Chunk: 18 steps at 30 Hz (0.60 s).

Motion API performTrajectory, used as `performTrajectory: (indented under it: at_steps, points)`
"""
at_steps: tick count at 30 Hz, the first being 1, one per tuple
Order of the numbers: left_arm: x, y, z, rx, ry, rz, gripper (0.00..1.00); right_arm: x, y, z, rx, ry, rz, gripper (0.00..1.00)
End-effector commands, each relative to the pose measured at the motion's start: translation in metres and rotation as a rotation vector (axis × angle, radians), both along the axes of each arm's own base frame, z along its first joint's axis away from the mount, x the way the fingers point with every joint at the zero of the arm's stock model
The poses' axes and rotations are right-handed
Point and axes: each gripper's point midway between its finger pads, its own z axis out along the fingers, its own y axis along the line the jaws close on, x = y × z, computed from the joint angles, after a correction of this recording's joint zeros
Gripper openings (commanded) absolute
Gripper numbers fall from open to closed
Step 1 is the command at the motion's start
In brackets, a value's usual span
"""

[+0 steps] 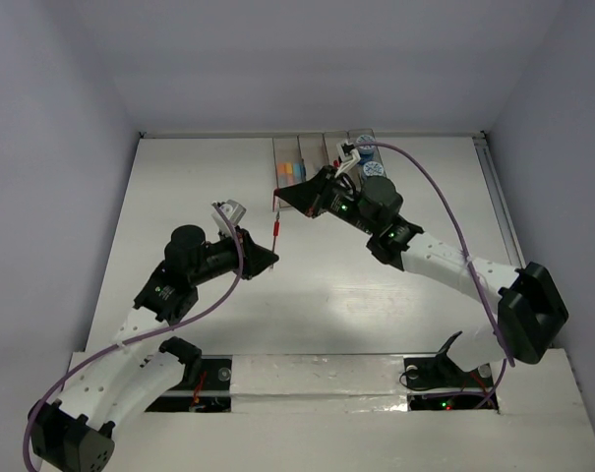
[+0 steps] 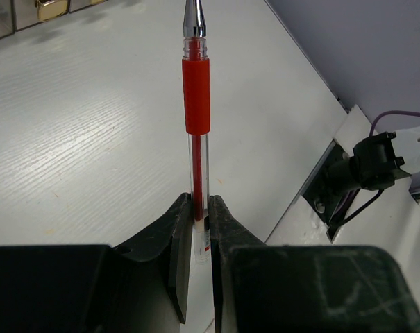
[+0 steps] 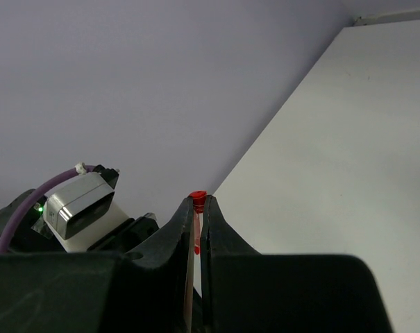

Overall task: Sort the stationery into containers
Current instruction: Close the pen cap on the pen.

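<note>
The left claw [image 2: 200, 208] is clamping the rear end of the red pen [image 2: 196, 97], holding it above the desk [image 2: 85, 139] with its silver tip pointing away. The right claw [image 3: 198, 208] is pinching shut on the pen's red cap. Seen from above, it is separate from the pen. Both claws are hanging just in front of the containers [image 1: 313, 149], with the pen outside the bins.

Red pen [image 2: 196, 104] tip clipped at twelve o'clock on the left wrist; right wrist, only the red cap peeks from the fingers [image 3: 178, 232]; overhead, right arm [image 1: 395, 231] masks part of the containers [image 1: 312, 147].
</note>
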Motion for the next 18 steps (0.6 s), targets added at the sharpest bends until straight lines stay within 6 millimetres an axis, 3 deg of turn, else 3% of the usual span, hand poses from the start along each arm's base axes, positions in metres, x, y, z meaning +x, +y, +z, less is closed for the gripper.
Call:
performTrajectory:
  at_steps: [1, 18]
  points:
    - [0.003, 0.0, 0.008, -0.016, -0.047, 0.007, 0.0, -0.007, 0.002, 0.014, 0.052, -0.033, 0.02, 0.0]
    - [0.004, 0.002, 0.012, -0.018, -0.061, 0.024, 0.0, -0.011, 0.004, -0.002, 0.039, 0.002, 0.029, 0.0]
